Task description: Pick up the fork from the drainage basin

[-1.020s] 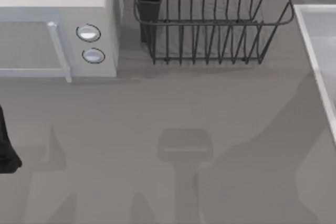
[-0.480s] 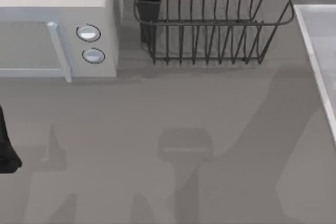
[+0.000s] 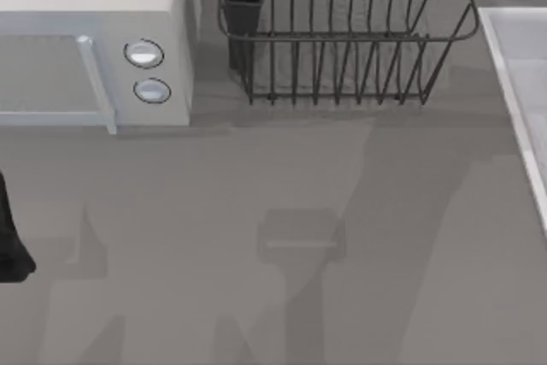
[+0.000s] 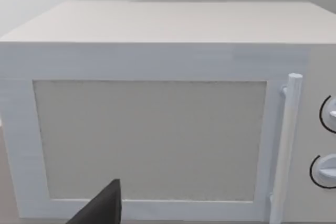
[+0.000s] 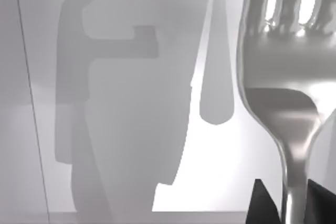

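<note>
The left arm (image 3: 10, 237) is sitting parked at the counter's left edge; a dark part of it is poking into the left wrist view, and I cannot tell from that how its gripper stands. Beyond it, the microwave (image 3: 94, 49) is occupying the counter's far left corner, with the wire dish rack (image 3: 342, 36) standing along the far edge. At the right edge, the pale drainage basin (image 3: 517, 83) is cut off by the frame.

In the right wrist view, the right gripper (image 5: 287, 203) is closing on the neck of the fork (image 5: 283, 82), its dark fingers (image 5: 265, 205) flanking the handle. The fork appears to be hanging above the basin's pale floor, casting a shadow apart from itself, so I judge the pick-up largely done, with only clearing the basin left. The tine tips and handle are cut off.
</note>
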Action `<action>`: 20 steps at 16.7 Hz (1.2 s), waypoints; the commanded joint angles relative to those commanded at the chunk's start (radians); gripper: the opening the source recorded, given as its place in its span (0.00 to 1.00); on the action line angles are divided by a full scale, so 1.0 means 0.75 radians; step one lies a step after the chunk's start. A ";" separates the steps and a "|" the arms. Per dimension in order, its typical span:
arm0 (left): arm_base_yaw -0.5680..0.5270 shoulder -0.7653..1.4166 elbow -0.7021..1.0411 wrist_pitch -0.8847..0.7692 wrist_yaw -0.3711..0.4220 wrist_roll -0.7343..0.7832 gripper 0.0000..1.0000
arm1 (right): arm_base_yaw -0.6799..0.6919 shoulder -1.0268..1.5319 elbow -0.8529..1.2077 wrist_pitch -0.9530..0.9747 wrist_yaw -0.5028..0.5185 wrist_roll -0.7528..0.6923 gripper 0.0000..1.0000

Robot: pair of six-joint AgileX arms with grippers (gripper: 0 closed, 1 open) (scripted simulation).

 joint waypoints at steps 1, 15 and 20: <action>0.000 0.000 0.000 0.000 0.000 0.000 1.00 | 0.000 0.000 0.000 0.000 0.000 0.000 0.00; 0.000 0.000 0.000 0.000 0.000 0.000 1.00 | 0.925 -0.500 -0.477 -0.080 0.005 0.907 0.00; 0.000 0.000 0.000 0.000 0.000 0.000 1.00 | 1.324 -0.759 -0.721 -0.100 0.008 1.302 0.00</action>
